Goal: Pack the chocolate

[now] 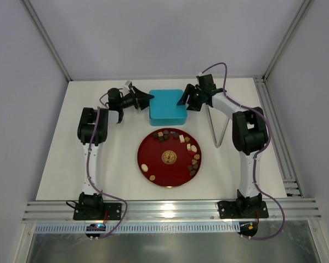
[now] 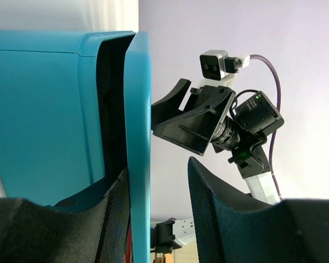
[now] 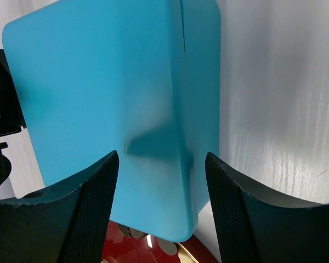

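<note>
The chocolate [image 1: 189, 147] lies as several small brown and cream pieces on a round red plate [image 1: 153, 150]. A blue box [image 1: 167, 107] stands just behind the plate. My left gripper [image 1: 145, 100] is open at the box's left side. In the left wrist view it [image 2: 156, 216] straddles the lid's edge [image 2: 138, 137], which stands slightly off the box body [image 2: 44, 109]. My right gripper [image 1: 185, 98] is open at the box's right side. In the right wrist view it [image 3: 162, 211] hovers over the box's corner [image 3: 98, 82], with chocolate [image 3: 170, 247] below.
A thin bent metal wire stand [image 1: 219, 129] stands right of the box and plate. Metal rails run along the table's right edge [image 1: 274, 131] and front edge [image 1: 170, 208]. My right gripper's fingers show in the left wrist view [image 2: 194, 123].
</note>
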Tool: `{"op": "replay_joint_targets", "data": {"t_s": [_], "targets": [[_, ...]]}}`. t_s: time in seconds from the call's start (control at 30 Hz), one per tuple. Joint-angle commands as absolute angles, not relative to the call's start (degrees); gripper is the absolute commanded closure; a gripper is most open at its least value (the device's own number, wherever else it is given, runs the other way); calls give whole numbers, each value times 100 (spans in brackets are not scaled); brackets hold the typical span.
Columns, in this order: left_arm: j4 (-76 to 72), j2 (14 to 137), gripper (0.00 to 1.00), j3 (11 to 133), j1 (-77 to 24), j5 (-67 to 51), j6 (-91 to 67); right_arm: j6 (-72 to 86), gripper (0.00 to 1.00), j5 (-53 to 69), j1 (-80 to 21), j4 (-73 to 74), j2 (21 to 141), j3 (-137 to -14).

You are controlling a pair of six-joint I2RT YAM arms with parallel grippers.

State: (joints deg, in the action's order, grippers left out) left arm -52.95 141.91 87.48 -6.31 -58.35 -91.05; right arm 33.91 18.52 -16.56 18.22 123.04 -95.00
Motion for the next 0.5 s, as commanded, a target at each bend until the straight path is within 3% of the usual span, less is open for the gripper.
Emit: {"op": "replay_joint_targets", "data": {"t_s": [0.0,0.47], "targets": [[-5467,13808,56,8728,-519,-5994,-8982,3296,34,1793,-1696,1705,12296,-9738],[-5309,13685,57,8552,-396,-6003,-8798,3296,34,1784,-1705,1749,12296,-9765]]}}
